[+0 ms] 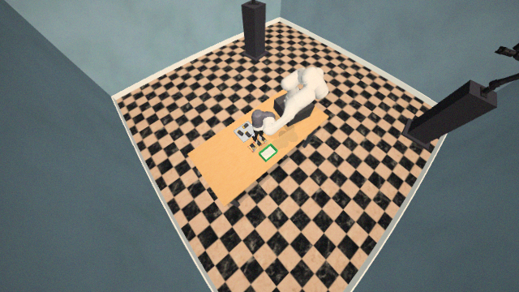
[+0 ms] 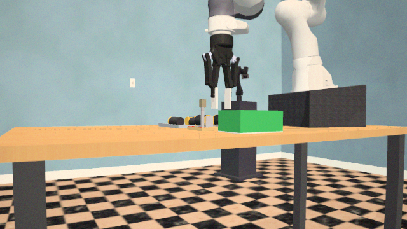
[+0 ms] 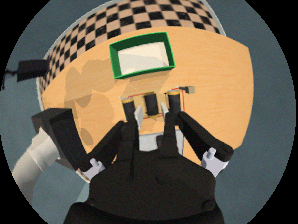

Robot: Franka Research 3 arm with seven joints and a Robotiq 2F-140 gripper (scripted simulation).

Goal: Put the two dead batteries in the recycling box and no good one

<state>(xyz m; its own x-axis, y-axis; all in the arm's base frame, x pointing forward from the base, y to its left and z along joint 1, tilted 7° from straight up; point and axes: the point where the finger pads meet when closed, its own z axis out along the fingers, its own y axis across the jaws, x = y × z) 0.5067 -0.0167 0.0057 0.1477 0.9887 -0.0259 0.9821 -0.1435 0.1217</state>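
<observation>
My gripper (image 1: 257, 140) (image 2: 221, 103) (image 3: 151, 109) is partly open and empty, pointing down above the circuit holder. In the wrist view, its fingertips appear on either side of the middle battery (image 3: 151, 104). A left battery (image 3: 128, 107) and a right battery (image 3: 174, 101), dark with yellow ends, lie beside it in the holder. A tan block on a post (image 2: 202, 103) (image 3: 190, 90) stands at the holder's side; I cannot tell whether it is the bulb or is lit. The green recycling box (image 1: 263, 157) (image 2: 261, 121) (image 3: 170, 50) stands upright; its visible inside is pale, with no battery seen.
A grey tray (image 1: 244, 139) (image 3: 150, 143) lies behind the holder, with three batteries visible on it in the top view. The robot's dark base block (image 2: 337, 108) stands at the table's far right in the exterior view. Red wires run around the holder.
</observation>
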